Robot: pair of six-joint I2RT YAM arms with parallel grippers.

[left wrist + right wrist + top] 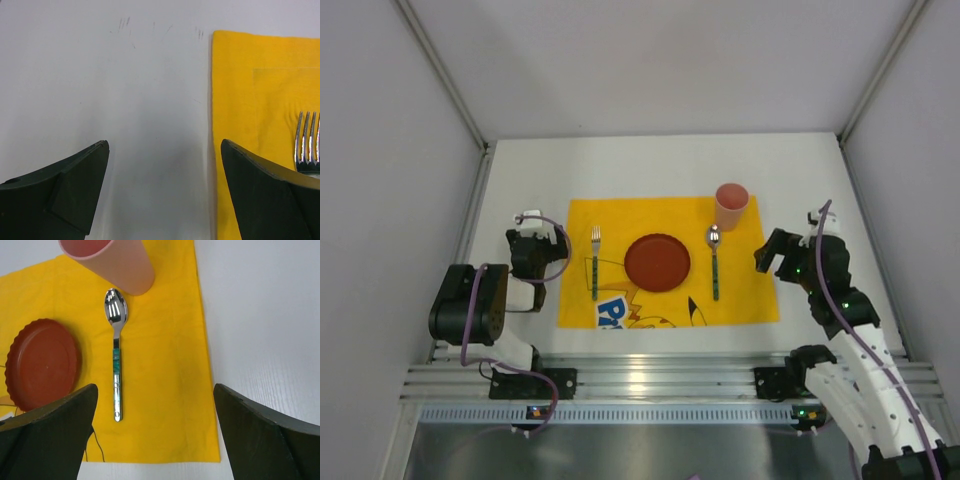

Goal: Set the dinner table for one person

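On the white dinner table [620, 165] lies a yellow cartoon-printed cloth [750, 290]. On it sit a dark red plate [657, 262] in the middle, a fork [595, 262] to its left, a spoon [714, 262] to its right and a pink cup [730, 206] at the far right corner. My left gripper [542, 224] is open and empty over bare table beside the cloth's left edge [222, 100]; fork tines [306, 137] show there. My right gripper [776, 258] is open and empty over the cloth's right edge; spoon [116, 355], plate [42, 362] and cup [117, 260] show there.
A silver metal rail [650, 380] runs along the near edge by the arm bases. Grey enclosure walls [390, 180] stand at the left, right and back of the table.
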